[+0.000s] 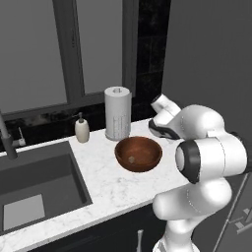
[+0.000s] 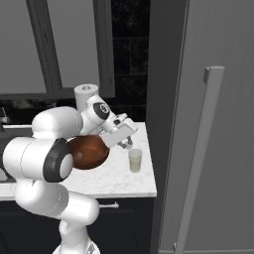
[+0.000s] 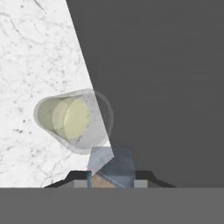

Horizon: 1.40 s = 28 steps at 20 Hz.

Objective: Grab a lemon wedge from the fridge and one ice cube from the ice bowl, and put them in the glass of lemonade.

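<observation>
From the left: the ice bowl point(image 1: 138, 153) sits on the marble counter point(image 1: 106, 189) with one ice cube point(image 1: 131, 159) left inside. Beside it, my gripper point(image 2: 127, 144) hangs just above the glass of lemonade point(image 2: 135, 160), fingers clamped on a pale bluish cube point(image 3: 110, 162), apparently ice. At right the fridge point(image 2: 208, 124) is closed; I judge the ice nearly delivered and the lemon unfetched.

- The glass point(image 2: 135, 160) stands near the counter's point(image 2: 119, 181) right edge with bare marble around it; the fridge point(image 2: 218, 124) walls off its right
- The bowl point(image 1: 138, 153) sits left of the glass; paper towel roll point(image 1: 117, 113) and soap bottle point(image 1: 82, 129) crowd the back
</observation>
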Available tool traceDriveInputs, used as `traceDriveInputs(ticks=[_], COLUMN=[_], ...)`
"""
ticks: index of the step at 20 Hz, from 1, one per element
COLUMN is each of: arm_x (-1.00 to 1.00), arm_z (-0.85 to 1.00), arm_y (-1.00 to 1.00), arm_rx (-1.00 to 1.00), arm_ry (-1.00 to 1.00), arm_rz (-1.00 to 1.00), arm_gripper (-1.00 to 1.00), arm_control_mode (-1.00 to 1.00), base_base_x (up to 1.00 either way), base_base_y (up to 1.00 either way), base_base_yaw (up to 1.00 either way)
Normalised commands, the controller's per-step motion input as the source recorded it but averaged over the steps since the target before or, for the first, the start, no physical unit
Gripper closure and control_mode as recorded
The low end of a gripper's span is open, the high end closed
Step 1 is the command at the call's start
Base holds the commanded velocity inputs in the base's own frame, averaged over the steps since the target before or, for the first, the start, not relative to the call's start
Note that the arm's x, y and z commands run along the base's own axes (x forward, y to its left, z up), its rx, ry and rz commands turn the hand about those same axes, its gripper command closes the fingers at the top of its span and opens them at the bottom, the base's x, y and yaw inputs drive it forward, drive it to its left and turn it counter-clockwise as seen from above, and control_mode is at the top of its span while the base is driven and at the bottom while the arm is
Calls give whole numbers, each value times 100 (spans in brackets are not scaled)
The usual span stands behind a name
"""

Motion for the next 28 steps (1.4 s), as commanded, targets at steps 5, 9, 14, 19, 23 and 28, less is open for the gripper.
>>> traceDriveInputs(ticks=[5,9,14,19,23,28], arm_x=[1,6,15,12,14,11], arm_z=[-14,-18,-21,-16,-10,0], arm_y=[-34,-28,0,0,1,10], arm_rx=[-3,-3,-5,-5,-4,-4], arm_ry=[0,0,0,0,0,0], arm_rz=[0,0,0,0,0,0], arm_gripper=[100,100,100,100,100,-100], arm_control_mode=[-100,-100,-100,-100,-100,-100], base_base_x=[0,0,0,0,0,0], base_base_y=[0,0,0,0,0,0], base_base_yaw=[0,0,0,0,0,0])
